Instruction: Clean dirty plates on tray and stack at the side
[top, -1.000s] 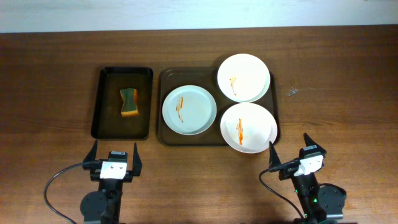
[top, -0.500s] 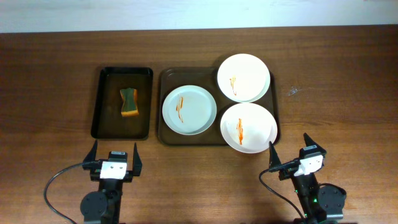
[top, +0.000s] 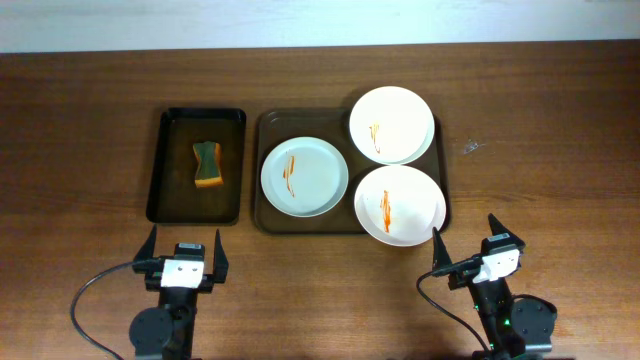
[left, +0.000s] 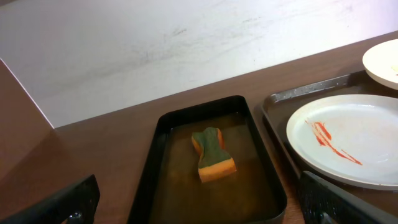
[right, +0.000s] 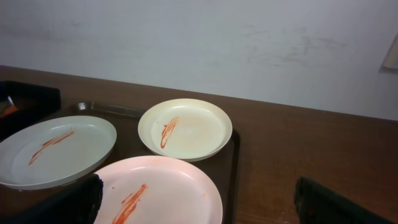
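Three white plates with orange-red streaks lie on the brown tray (top: 262, 222): a left plate (top: 305, 176), a back right plate (top: 392, 124) and a front right plate (top: 400, 204). My left gripper (top: 185, 248) is open and empty near the table's front edge, below the black tray. My right gripper (top: 466, 243) is open and empty just front right of the front right plate. The left plate (left: 348, 140) shows in the left wrist view. The right wrist view shows the front right plate (right: 163, 190), the back right plate (right: 185, 129) and the left plate (right: 53, 149).
A smaller black tray (top: 163, 205) stands left of the brown tray and holds a green and orange sponge (top: 207, 164), also in the left wrist view (left: 213, 154). A small scrap (top: 470, 147) lies on the wood at the right.
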